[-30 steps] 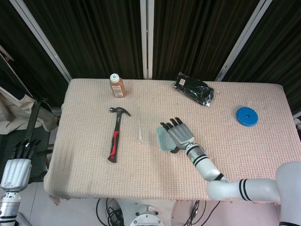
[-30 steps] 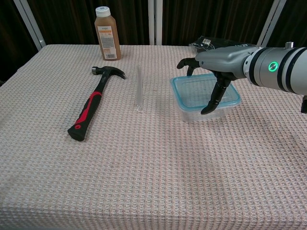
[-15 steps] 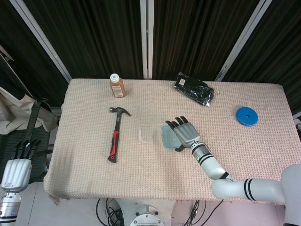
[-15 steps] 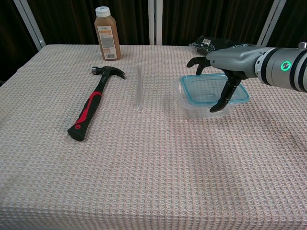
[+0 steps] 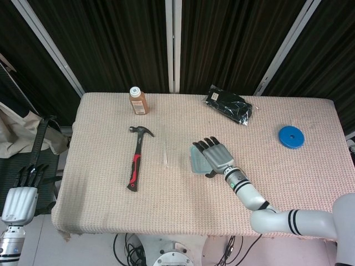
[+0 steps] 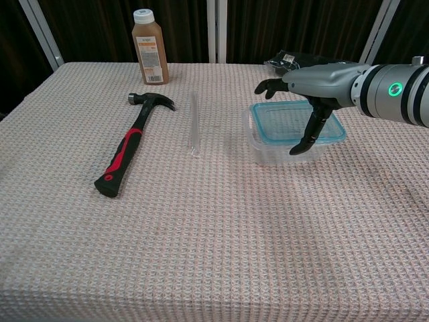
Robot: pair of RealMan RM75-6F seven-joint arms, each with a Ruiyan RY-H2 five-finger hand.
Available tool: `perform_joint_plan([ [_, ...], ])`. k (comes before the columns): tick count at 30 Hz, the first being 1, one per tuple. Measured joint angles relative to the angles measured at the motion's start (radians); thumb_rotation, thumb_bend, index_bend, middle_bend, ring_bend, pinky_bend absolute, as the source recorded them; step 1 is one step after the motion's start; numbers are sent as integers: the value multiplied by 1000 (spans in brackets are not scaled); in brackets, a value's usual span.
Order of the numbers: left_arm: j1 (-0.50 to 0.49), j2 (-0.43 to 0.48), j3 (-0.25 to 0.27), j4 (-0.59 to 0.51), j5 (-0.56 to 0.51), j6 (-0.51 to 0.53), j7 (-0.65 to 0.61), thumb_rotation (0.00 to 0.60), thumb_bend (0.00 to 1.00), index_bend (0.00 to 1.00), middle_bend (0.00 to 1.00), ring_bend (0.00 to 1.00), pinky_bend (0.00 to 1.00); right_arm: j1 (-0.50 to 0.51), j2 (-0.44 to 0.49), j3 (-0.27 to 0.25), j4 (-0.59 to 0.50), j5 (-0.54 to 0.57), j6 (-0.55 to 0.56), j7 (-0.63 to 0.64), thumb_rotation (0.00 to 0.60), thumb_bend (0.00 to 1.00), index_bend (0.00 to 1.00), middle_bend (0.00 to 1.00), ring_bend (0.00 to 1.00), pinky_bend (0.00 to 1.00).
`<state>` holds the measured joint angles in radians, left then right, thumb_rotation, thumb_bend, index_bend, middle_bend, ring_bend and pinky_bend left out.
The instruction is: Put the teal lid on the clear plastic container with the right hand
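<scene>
Chest view shows the teal lid lying askew on the clear plastic container, right of centre on the table. The right hand has slid slightly back leftward above it, fingers spread, holding nothing; placement looks incomplete, release underway.

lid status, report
Right hand over lid, thumb at its front edge. Lid askew on container. Left hand off table, idle. Nothing in the way.
</scene>
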<state>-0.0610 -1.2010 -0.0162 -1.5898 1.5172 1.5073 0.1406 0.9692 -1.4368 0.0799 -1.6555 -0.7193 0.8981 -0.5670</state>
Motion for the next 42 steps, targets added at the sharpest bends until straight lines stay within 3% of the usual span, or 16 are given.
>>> perform_joint_plan([
  [9,5,-1,2,1,-6,0,-2,600,0,77,67,0,0,-4,-3,-8,-12,-27,10,-4,600,33,0,67,0,0],
  [22,-1,-11,2,11,-3,-9,-6,600,0,77,67,0,0,-92,53,-58,-79,-216,21,103,600,33,0,141,0,0],
  [42,8,-22,4,31,-5,-2,-27,600,0,77,67,0,0,-95,4,-57,-47,-201,13,55,600,33,0,143,0,0],
])
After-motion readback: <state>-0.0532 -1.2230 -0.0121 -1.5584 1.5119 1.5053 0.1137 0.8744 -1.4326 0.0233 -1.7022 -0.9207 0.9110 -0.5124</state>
